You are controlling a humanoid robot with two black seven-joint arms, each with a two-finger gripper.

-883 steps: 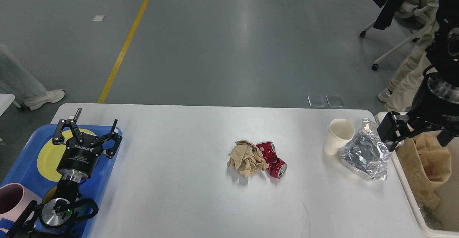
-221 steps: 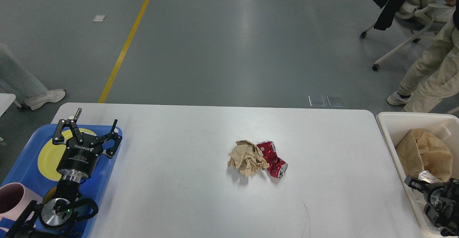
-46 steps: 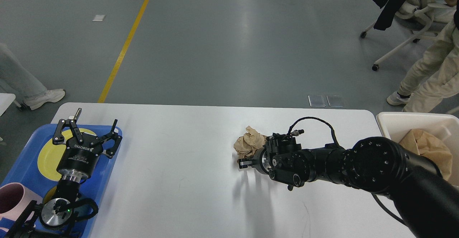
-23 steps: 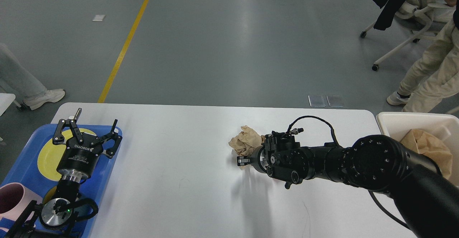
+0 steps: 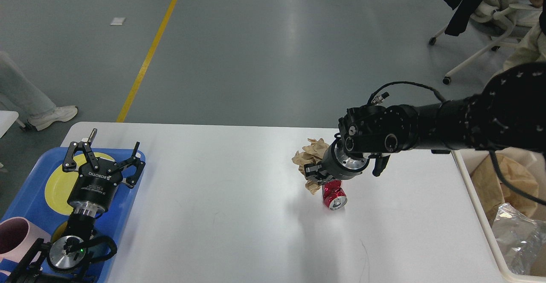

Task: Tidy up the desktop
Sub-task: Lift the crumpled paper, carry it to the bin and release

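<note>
Head view, and the right tool (image 5: 315, 173) is out over the middle of the counter (image 5: 222, 215), its fingers closed around a crumpled wad of brown paper (image 5: 310, 157). The paper bulges out past the fingers on the far side, and it appears to be held clear of the white surface. Just below it, touching or very nearly touching the wad, a crushed red can (image 5: 334, 194) lies on the counter with its silver end turned toward the camera. The right arm reaches in from the right edge, crossing above the far right corner of the counter.

Over on the left, the left tool (image 5: 111, 157) sits wide open with nothing between its fingers, poised above a blue tray (image 5: 25, 197) that carries a yellow plate (image 5: 57, 185) and a pink mug (image 5: 15, 236).

At the right edge stands a cream bin (image 5: 482, 225), with a brown paper bag (image 5: 497, 185) and crumpled foil (image 5: 518, 236) inside it.
</note>
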